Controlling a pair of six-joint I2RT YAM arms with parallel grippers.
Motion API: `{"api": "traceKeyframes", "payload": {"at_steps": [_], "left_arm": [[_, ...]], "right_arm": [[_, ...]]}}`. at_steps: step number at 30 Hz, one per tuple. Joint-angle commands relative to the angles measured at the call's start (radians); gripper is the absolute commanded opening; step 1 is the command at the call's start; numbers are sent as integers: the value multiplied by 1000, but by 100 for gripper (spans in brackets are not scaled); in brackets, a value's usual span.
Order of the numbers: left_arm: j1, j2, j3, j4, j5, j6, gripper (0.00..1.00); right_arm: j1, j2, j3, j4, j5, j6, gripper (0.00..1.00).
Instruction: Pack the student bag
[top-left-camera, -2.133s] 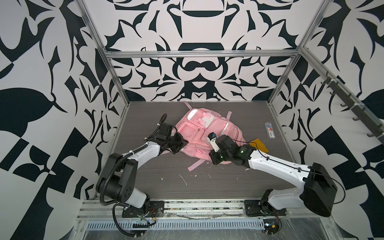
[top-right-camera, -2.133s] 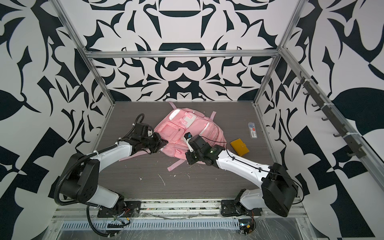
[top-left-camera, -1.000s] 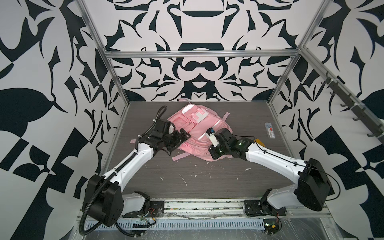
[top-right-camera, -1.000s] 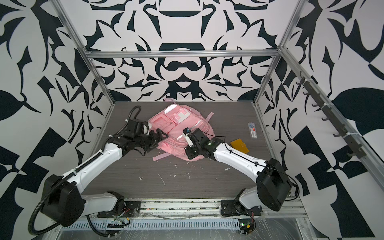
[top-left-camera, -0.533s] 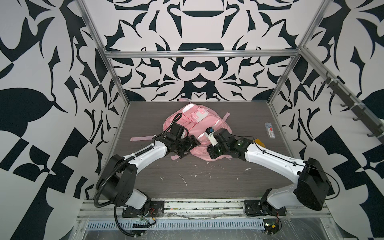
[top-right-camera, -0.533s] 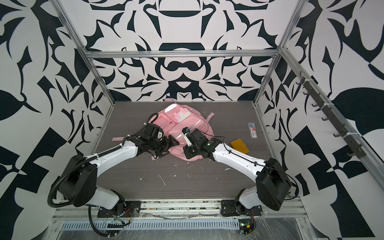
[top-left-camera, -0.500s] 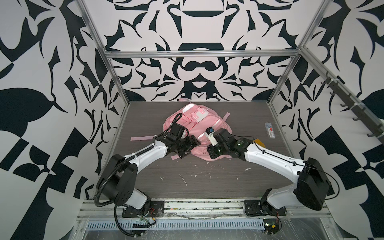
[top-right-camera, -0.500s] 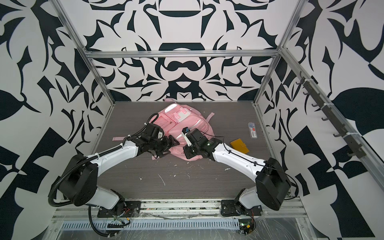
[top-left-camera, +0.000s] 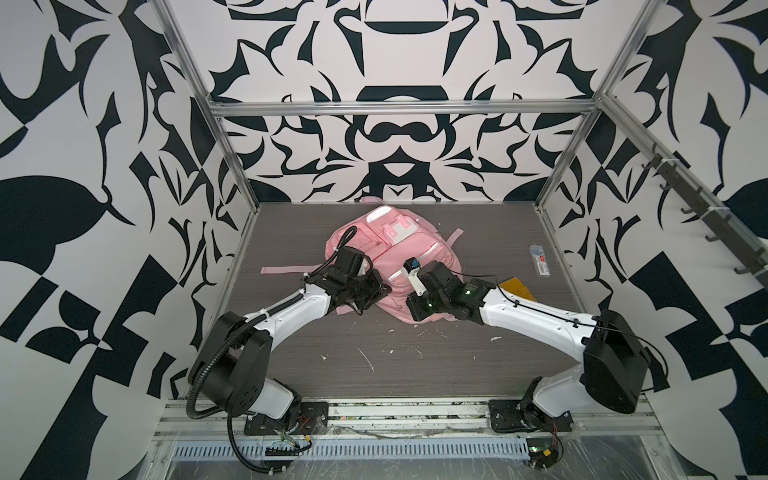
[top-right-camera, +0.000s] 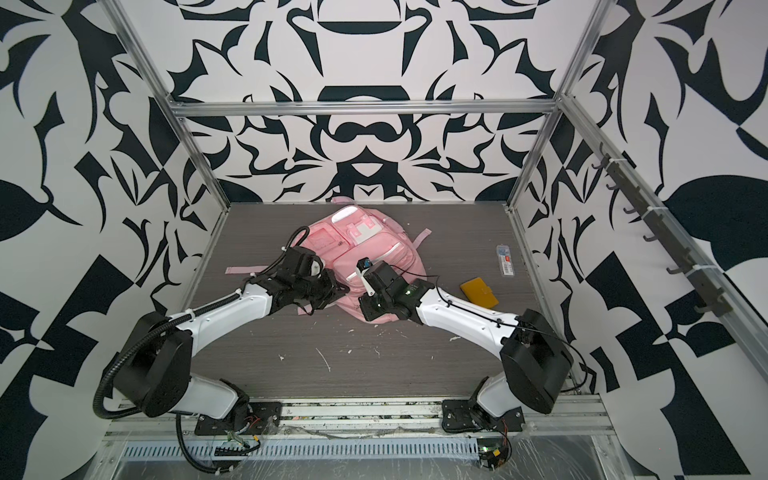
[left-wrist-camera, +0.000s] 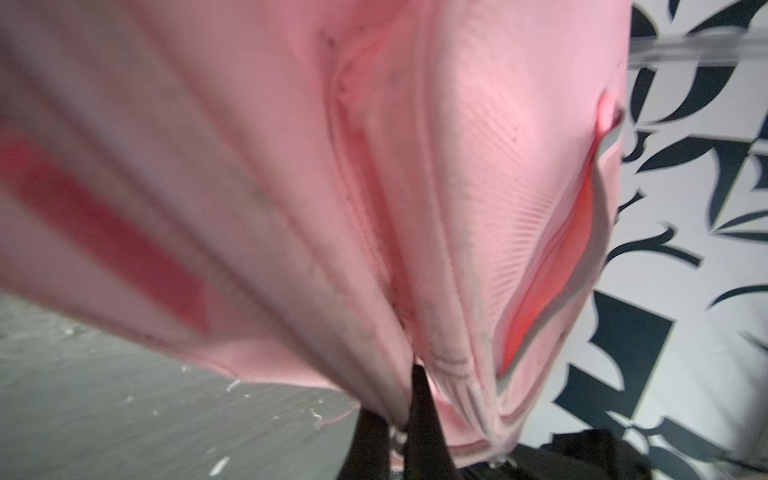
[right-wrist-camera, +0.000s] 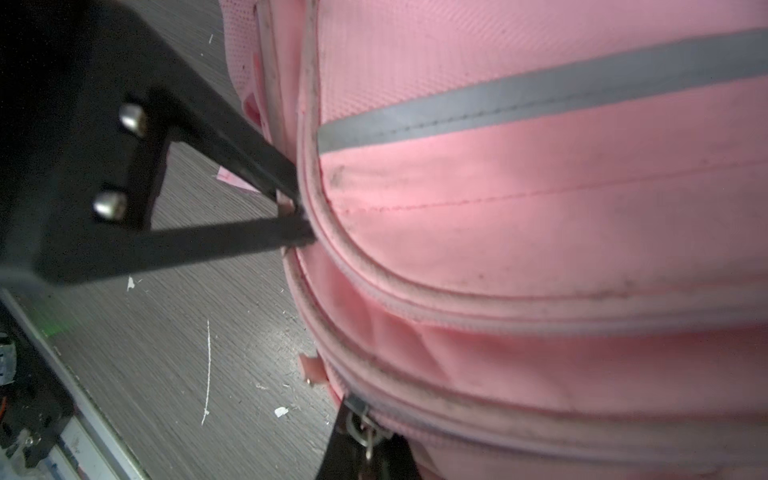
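**Step in hand (judged):** opening a zipped compartment, ahead of loading.

**Student bag** (top-left-camera: 436, 259): flat on the table, centre, toward the back wall.

**Left gripper** (left-wrist-camera: 399, 415): pressed together on a fold of the bag's near edge.

**Right gripper** (right-wrist-camera: 365, 457): pinching a metal zip pull (right-wrist-camera: 361, 419) at the near corner.

**Next move (judged):**
- Keep the fold taut with the left.
- Draw the pull along its track with the right.
- Avoid dragging the whole bag.

**Against one second earlier:**
- Left gripper: then spread, out by the bag's left side; now clamped.
- Right gripper: same grip, same place.
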Motion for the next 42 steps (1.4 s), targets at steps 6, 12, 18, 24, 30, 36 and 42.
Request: {"api": "traceKeyframes", "payload": {"at_steps": [6,12,18,24,30,36,42], "left_arm": [[188,-47,-30,-101,-30,136,0],[286,-137,-68,-190,-73,226,0],[413,-174,-73,-283,-81,326,0],[520,-146,-39,-308,-55,409,0],[541,-82,22,-341,-76,481,5],[433,-140,73,-474,-102,505,83],[340,-351,29,-618,-96,400,84]], "right_arm": [[-1,-177,-49,-53,63,-8,0],[-99,-203,-76,-90,50,42,0],[-192,-208,-74,-70,-1,39,0],[-228,-197,-67,-63,-31,-14,0],[-224,-171,-59,-58,-96,-78,0],[-215,-149,-50,-19,-177,-64,0],[-166,-102,4,-8,-188,-42,0]]}}
